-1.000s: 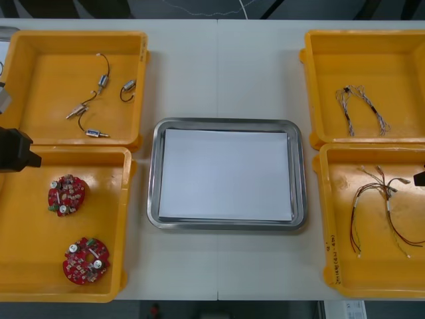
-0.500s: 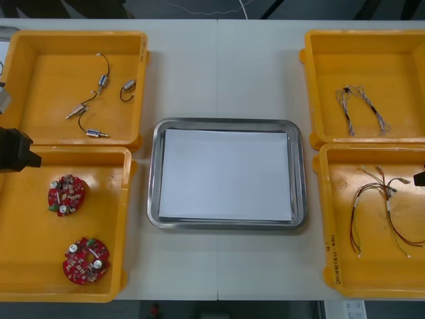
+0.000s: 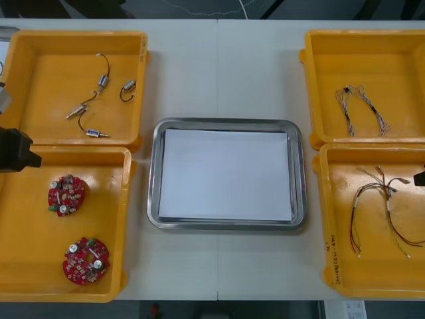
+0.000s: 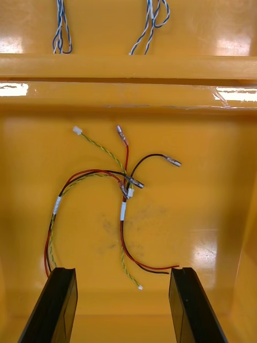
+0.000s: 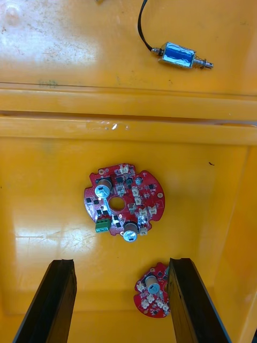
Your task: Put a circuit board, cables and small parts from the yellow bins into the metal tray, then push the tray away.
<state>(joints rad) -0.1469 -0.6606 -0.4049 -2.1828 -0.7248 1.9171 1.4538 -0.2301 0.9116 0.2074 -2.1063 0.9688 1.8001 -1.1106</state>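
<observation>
The bins [image 3: 40, 266] are plain yellow on a pale grey tabletop [image 3: 219, 66]; the tray [image 3: 226, 122] has a shiny silver rim around a white inside. The boards [image 3: 66, 195] are red, dotted with silver, white and green. One cable [image 3: 348, 111] is twisted blue and white, the other cable [image 4: 123, 211] red, yellow and black with white bands.

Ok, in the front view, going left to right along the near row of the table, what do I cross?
Left bin with two boards → tray → right bin with red and yellow cables. Left gripper and right gripper hang open over those bins.
</observation>
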